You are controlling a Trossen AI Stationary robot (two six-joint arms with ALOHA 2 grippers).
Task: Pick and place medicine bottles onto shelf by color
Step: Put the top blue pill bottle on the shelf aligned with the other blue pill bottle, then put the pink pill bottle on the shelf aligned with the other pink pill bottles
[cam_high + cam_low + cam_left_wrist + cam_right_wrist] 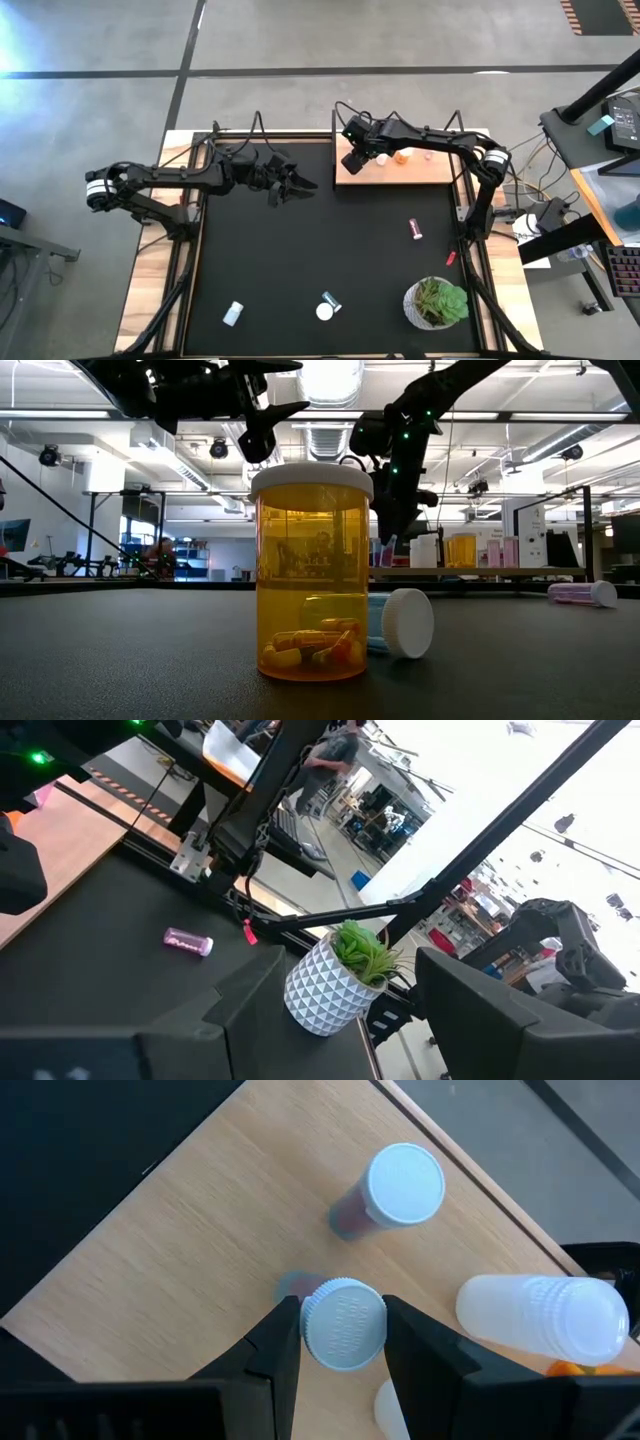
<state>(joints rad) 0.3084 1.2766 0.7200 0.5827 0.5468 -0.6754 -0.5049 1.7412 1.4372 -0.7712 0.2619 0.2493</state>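
Bottle with the white cap sits pinched in our right claw, just above the wooden shelf beside a darker bottle. We should lower it straight, then let go gently. Our left claw waits half apart over the black bench. Bright room behind.

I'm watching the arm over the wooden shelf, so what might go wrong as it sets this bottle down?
The right gripper is shut on a white-capped bottle above the shelf. A standing bottle and a white one sit close by, so lowering or pulling away may knock them. Released off upright, the held bottle may topple.
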